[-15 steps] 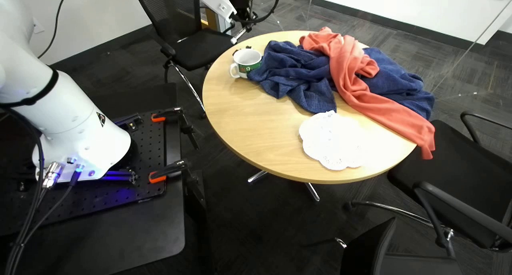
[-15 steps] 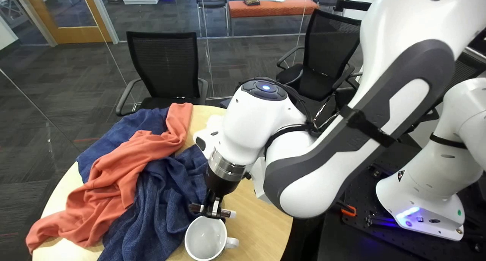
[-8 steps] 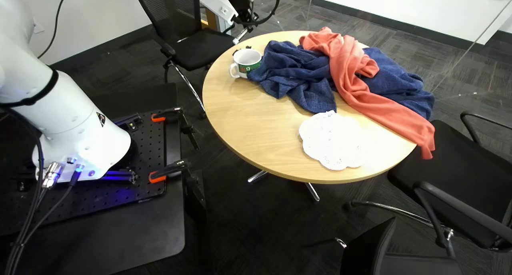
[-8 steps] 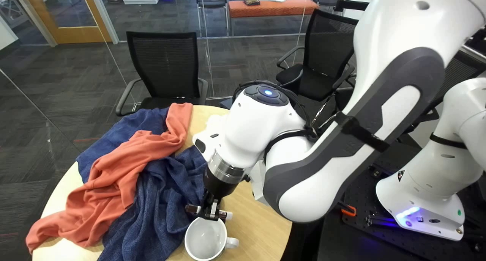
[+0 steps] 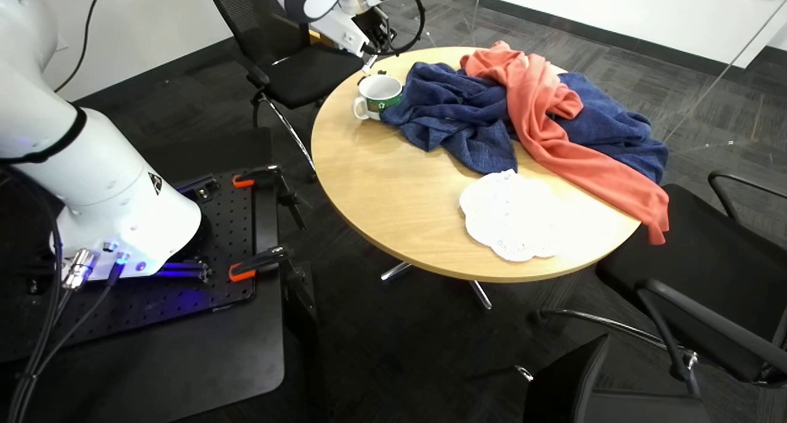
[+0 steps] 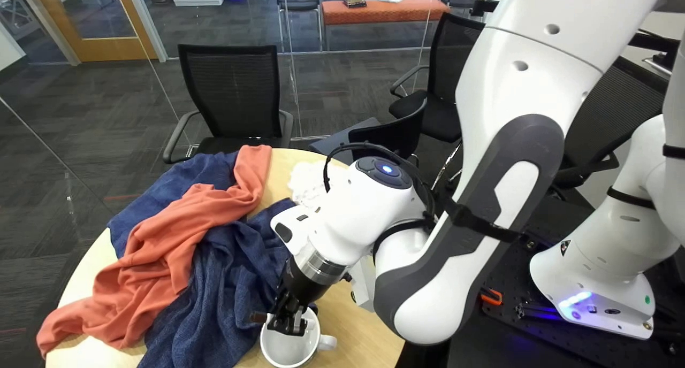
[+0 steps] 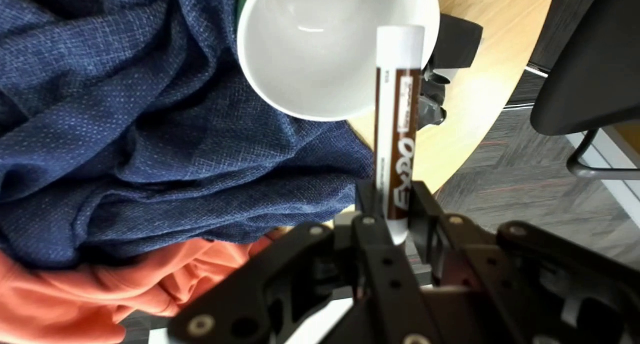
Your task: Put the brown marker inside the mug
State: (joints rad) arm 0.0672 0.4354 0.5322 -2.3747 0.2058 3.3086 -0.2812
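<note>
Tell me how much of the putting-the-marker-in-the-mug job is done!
Done: the brown marker is picked up, pinched in the gripper. In hand: getting it to the mug; in the wrist view, the marker's white end overlaps the mug's opening. Left: probably lowering it inside, then letting go, since the gripper is closed on it.

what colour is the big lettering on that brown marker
The big lettering on the brown Expo marker is white; it shows best in the wrist view.

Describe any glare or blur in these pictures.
In an exterior view, glare washes the right side of the doily into the table; in the wrist view, a glint shines inside the mug, and the smallest print on the marker is too soft to read.
</note>
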